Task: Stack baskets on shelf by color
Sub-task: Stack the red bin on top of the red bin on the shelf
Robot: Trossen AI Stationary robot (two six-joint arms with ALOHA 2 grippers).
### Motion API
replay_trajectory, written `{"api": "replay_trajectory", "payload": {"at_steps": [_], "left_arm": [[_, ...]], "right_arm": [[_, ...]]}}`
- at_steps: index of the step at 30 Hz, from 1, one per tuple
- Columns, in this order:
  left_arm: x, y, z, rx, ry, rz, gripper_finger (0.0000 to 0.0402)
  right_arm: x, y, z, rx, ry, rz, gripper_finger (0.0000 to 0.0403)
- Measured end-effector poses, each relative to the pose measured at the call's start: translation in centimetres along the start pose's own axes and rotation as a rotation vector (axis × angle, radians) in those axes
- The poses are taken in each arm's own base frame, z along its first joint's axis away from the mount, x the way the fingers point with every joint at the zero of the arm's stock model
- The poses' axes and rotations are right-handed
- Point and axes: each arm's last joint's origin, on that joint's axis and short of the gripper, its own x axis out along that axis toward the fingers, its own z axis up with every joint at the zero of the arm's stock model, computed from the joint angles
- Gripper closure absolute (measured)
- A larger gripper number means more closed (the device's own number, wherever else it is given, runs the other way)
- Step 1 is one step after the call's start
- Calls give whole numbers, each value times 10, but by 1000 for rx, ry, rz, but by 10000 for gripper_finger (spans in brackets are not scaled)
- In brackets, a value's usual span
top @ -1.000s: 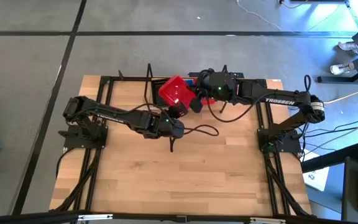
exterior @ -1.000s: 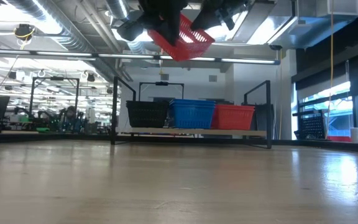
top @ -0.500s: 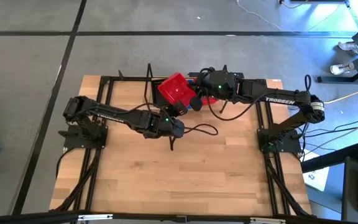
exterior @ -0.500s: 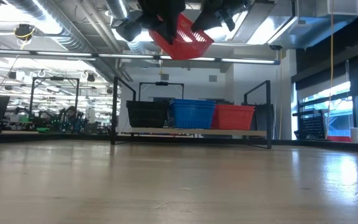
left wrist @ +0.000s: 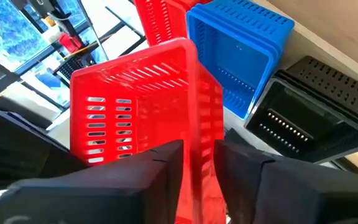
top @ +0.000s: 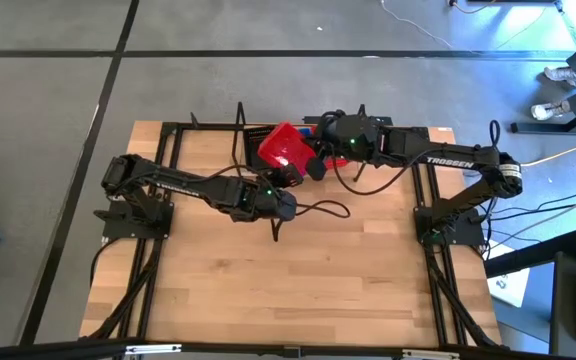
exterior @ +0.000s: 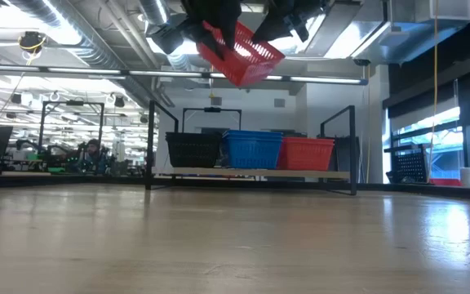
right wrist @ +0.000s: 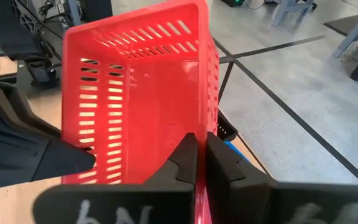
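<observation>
The right arm holds one red basket point(top: 282, 146) in the air above the far part of the table, over the shelf point(exterior: 251, 173). The left gripper point(left wrist: 197, 163) is opening around one wall, and the right gripper point(right wrist: 197, 154) pinches the opposite rim. On the shelf below, a black basket point(exterior: 192, 149) sits at the left, a blue stack point(exterior: 252, 149) in the middle and a red stack point(exterior: 306, 153) at the right. The sorting looks nearly finished; what remains appears to be lowering this basket onto the red stack.
</observation>
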Motion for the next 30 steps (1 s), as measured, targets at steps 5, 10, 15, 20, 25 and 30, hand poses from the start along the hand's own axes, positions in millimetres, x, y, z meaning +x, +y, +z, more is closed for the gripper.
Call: {"api": "replay_trajectory", "payload": {"at_steps": [5, 10, 15, 20, 25, 30], "left_arm": [[1, 0, 0, -6, -2, -1, 297], [2, 0, 0, -137, -45, -15, 296], [2, 0, 2, -294, -106, -38, 297], [2, 0, 2, -294, -114, -41, 296], [2, 0, 2, -293, -114, -41, 298], [3, 0, 4, -294, -183, -63, 298]], "right_arm": [[0, 0, -1, -3, 11, -1, 396], [0, 0, -2, -6, 25, -4, 396], [0, 0, -2, -6, 24, -5, 399], [0, 0, -2, -5, 22, -5, 399], [0, 0, -2, -6, 21, -5, 399], [0, 0, -2, -7, 21, -5, 399]]}}
